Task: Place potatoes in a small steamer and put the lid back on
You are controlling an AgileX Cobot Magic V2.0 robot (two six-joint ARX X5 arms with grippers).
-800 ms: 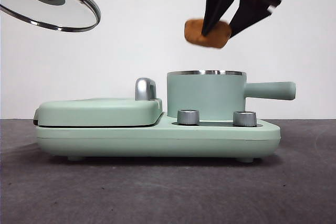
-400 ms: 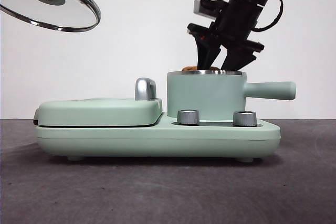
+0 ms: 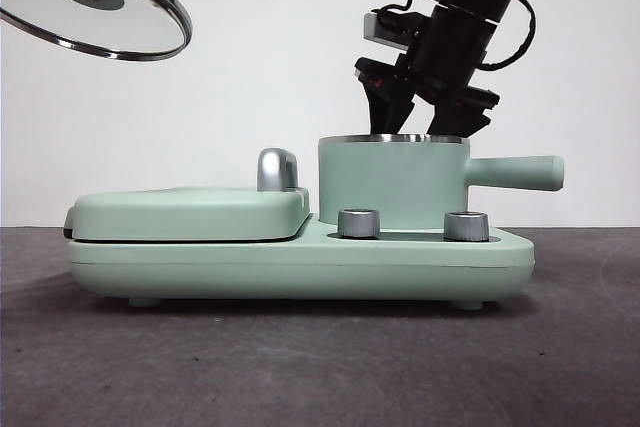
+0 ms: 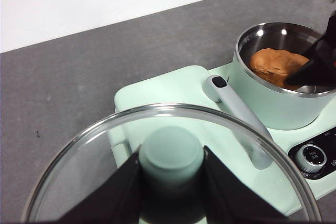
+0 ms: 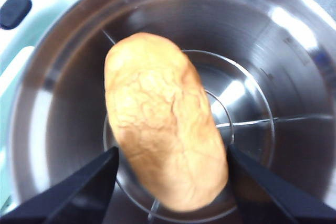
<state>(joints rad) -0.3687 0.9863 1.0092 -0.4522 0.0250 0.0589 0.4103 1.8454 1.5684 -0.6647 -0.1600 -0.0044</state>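
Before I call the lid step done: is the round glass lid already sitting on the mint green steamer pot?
No, the left gripper holds the round glass lid high, away from the open mint green steamer pot.

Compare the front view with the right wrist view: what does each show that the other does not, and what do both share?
Only the front view: the lid held high at the left, the griddle cover, two knobs. Only the right wrist view: the potato lying inside the pot, the right claw open either side of it. Both: the small steamer and its steel rim.
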